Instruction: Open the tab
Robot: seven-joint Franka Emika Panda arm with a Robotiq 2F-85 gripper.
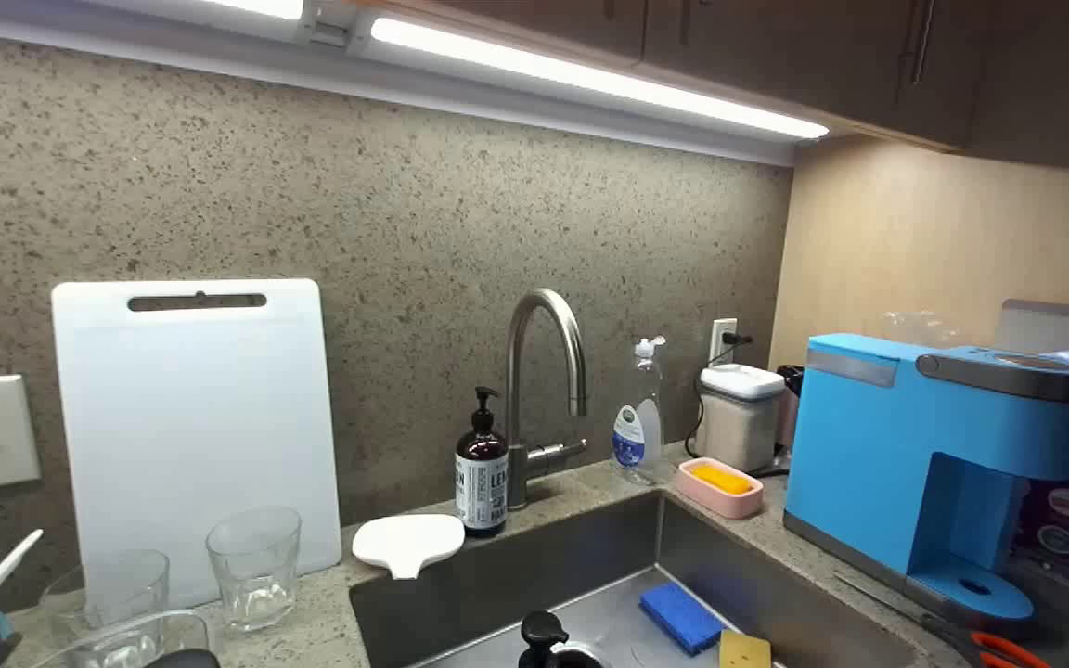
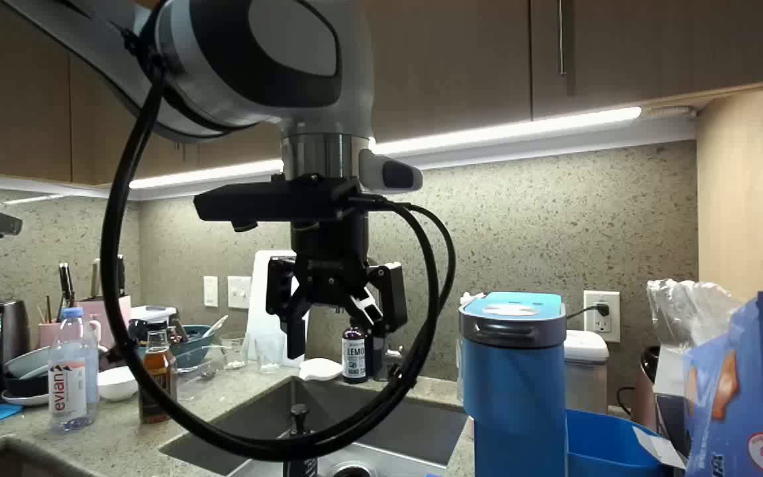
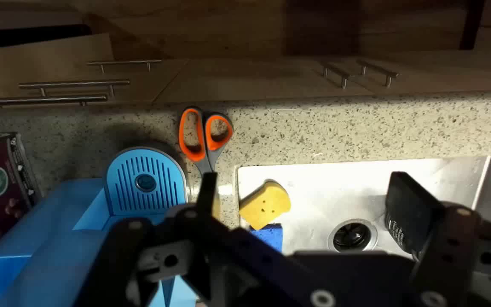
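Since the silver faucet (image 1: 513, 399) stands just behind the sink (image 1: 581, 557), with its side lever (image 1: 555, 453) jutting out low under the spout (image 1: 575, 371), you would do well to come at that lever from over the sink. Your fingers (image 2: 296, 336) are spread wide with nothing between them, and the wrist view does not show the faucet, so line up before you reach. A light push should do; you can't tell from here which way the lever turns, so ease off if it resists. Mind the dark soap bottle (image 1: 482, 478) just beside the faucet's base, which a knock could tip; its fill doesn't show. Farther out, the sink holds a black pump bottle (image 1: 542, 633), a blue sponge (image 1: 681, 617) and a yellow sponge (image 3: 267, 204). On the tabletop (image 3: 356, 128), a pink dish (image 1: 729, 506) carries something orange (image 1: 718, 478), and near it stands a white-capped clear bottle (image 1: 643, 422) of uncertain level.
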